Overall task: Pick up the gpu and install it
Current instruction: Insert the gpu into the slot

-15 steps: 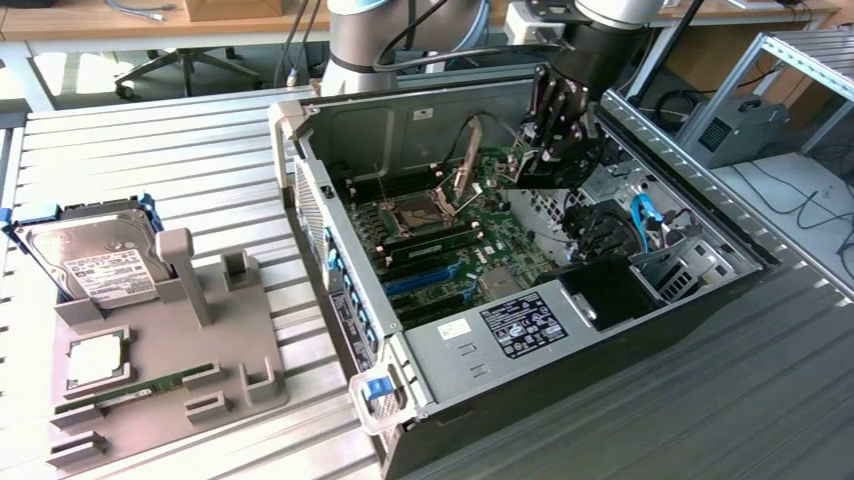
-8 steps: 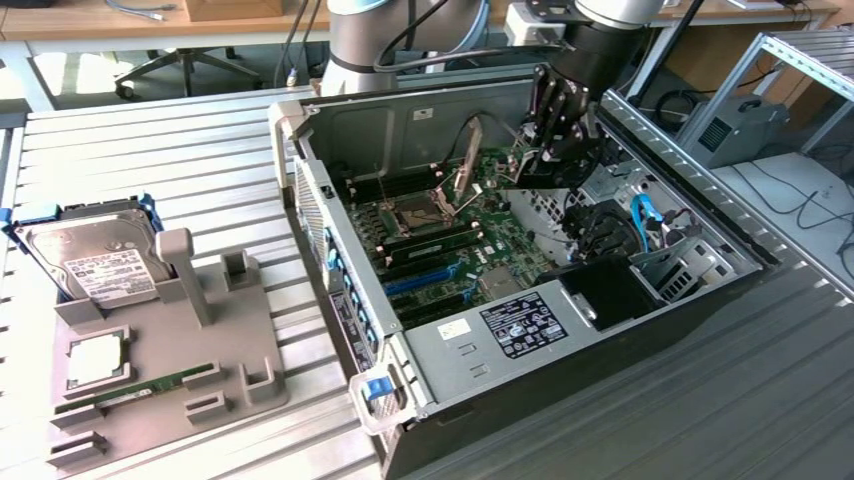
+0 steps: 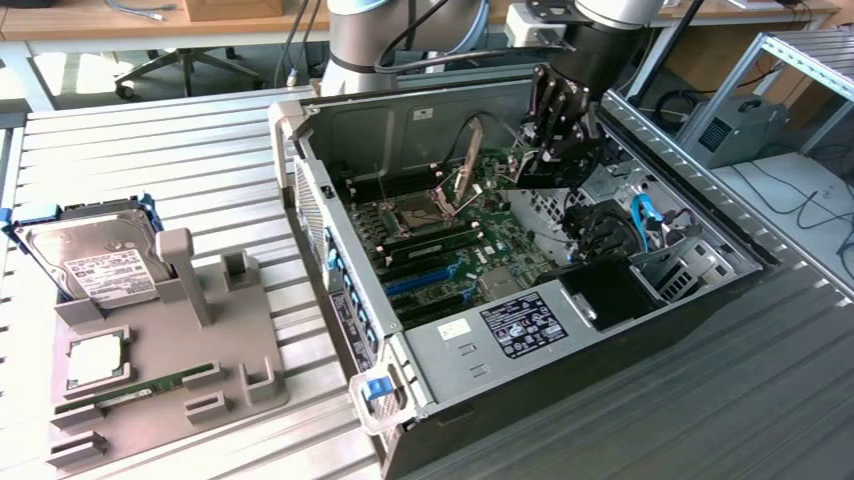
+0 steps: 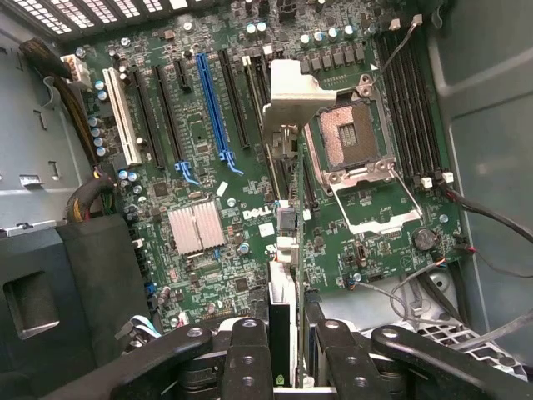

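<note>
Surface: ribbed metal.
Computer case: on the surface, side open.
Motherboard: green, inside the case.
Processor socket: on the motherboard, its metal frame lifted.
Blue slot: near a white slot.
Grey holder: at the exterior view's left of the case.
Hard drive: in the holder, white label up.
Memory stick: green, lying in the holder.

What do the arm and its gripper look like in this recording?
The arm has fat silver-grey round segments, with a darker section nearer the wrist and black cables running along it. The gripper is black: two fingers built from jointed links with round pivot pins. No markings can be read.
</note>
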Controlling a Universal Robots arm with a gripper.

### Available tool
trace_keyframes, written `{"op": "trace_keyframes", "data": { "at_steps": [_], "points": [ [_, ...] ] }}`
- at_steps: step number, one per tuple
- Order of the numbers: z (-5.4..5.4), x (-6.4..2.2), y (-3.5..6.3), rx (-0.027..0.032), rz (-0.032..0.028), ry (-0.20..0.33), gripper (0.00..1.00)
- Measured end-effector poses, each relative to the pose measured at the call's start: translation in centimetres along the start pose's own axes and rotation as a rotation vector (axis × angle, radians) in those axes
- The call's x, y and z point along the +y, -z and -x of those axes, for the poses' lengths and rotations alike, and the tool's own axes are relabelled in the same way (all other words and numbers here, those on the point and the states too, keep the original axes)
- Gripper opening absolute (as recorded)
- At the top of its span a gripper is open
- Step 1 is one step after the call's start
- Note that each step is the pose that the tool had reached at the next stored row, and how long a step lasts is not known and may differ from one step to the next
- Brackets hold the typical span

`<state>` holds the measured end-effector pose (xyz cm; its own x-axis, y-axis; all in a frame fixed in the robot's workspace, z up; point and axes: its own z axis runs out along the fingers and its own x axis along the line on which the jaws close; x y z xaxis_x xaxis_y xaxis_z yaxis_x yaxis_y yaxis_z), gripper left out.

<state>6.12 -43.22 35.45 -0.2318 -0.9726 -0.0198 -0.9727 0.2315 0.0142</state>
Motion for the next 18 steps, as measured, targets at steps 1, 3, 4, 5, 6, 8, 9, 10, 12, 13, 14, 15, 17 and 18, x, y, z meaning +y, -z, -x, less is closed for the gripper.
{"op": "trace_keyframes", "data": {
  "at_steps": [1,3,4,5,6,8,9,10,12,13,14,15,17,18],
  "points": [
    [0.0,0.0,0.0,0.0,0.0,0.002,0.27],
    [0.0,0.0,-0.01,0.0001,0.0001,0.006,0.27],
    [0.0,0.0,-0.01,0.0001,0.0001,0.007,0.27],
    [0.0,0.0,-0.01,0.0001,0.0002,0.009,0.27],
    [0.0,0.0,-0.01,0.0001,0.0002,0.011,0.27],
    [0.0,0.0,-0.01,0.0002,0.0003,0.016,0.27],
    [0.0,0.0,-0.01,0.0002,0.0003,0.017,0.27],
    [0.0,0.0,-0.01,0.0002,0.0004,0.019,0.27],
    [0.0,0.0,-0.02,0.0003,0.0004,0.022,0.27],
    [0.0,0.0,-0.02,0.0003,0.0005,0.024,0.27],
    [0.0,0.0,-0.02,0.0003,0.0005,0.027,0.27],
    [0.0,0.0,-0.02,0.0003,0.0006,0.029,0.27],
    [0.0,0.0,-0.02,0.0004,0.0006,0.032,0.27],
    [0.0,0.0,-0.03,0.0004,0.0007,0.034,0.27]
  ]
}}
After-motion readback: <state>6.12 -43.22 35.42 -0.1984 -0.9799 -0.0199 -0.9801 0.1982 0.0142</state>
